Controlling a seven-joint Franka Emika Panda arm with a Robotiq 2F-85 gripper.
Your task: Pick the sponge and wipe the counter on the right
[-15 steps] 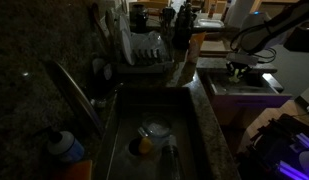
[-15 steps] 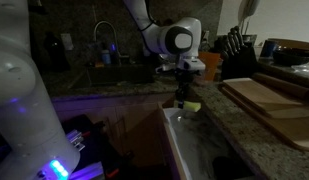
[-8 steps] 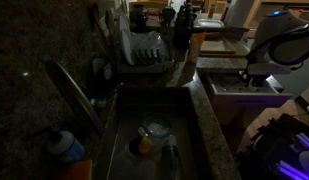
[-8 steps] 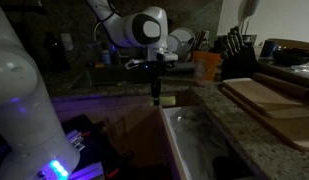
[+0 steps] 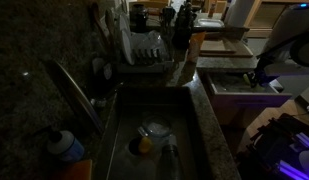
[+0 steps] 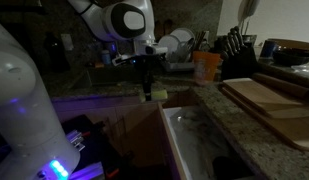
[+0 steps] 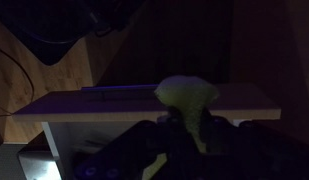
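Observation:
My gripper (image 7: 184, 140) is shut on the yellow-green sponge (image 7: 186, 100), which is squeezed between the dark fingers and bulges out ahead of them. In an exterior view the gripper (image 6: 147, 92) hangs off the counter's edge, over the open drawer, left of the dark granite counter (image 6: 244, 135). In an exterior view the arm (image 5: 282, 55) is at the far right, beyond the counter strip (image 5: 209, 120) beside the sink. The sponge can be made out in both exterior views.
The metal sink (image 5: 184, 140) holds a glass bowl (image 5: 155, 130) and a small round orange object (image 5: 144, 146). A dish rack with plates (image 5: 144, 50), a faucet (image 5: 76, 92) and a bottle (image 5: 64, 146) stand nearby. Wooden cutting boards (image 6: 269, 100) and a knife block (image 6: 234, 48) stand on the counter.
The arm has risen a little and moved sideways over the open drawer, carrying the sponge with it.

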